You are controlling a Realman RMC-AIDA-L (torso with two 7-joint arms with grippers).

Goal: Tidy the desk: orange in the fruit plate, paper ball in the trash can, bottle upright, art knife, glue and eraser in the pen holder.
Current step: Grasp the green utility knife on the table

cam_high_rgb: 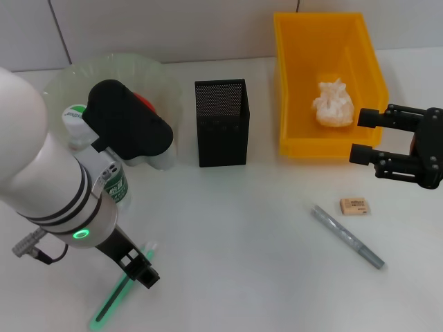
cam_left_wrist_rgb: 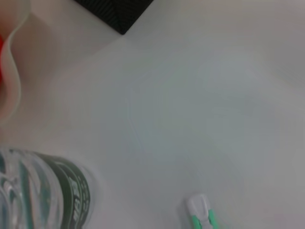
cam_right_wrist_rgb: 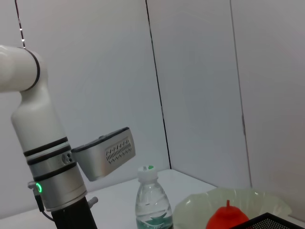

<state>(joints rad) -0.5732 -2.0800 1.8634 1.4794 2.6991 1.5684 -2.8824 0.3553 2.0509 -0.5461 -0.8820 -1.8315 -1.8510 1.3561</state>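
Observation:
My left gripper [cam_high_rgb: 138, 268] is low over the table at the front left, open, with its fingers either side of the green art knife [cam_high_rgb: 114, 301], which lies flat; the knife's white end shows in the left wrist view [cam_left_wrist_rgb: 201, 213]. The bottle [cam_high_rgb: 75, 119] stands upright beside the fruit plate [cam_high_rgb: 111, 72], which holds the reddish orange [cam_high_rgb: 145, 104]. My right gripper [cam_high_rgb: 365, 136] is open and empty by the front right corner of the yellow trash bin [cam_high_rgb: 294, 83]. The paper ball [cam_high_rgb: 333, 104] lies in the bin. The eraser [cam_high_rgb: 354, 205] and the grey glue stick [cam_high_rgb: 346, 236] lie on the table at the right.
The black mesh pen holder [cam_high_rgb: 221, 121] stands at the middle back, between plate and bin. The left arm's body covers much of the plate and bottle. The right wrist view shows the bottle [cam_right_wrist_rgb: 152, 202], the plate [cam_right_wrist_rgb: 238, 202] and the orange [cam_right_wrist_rgb: 228, 217].

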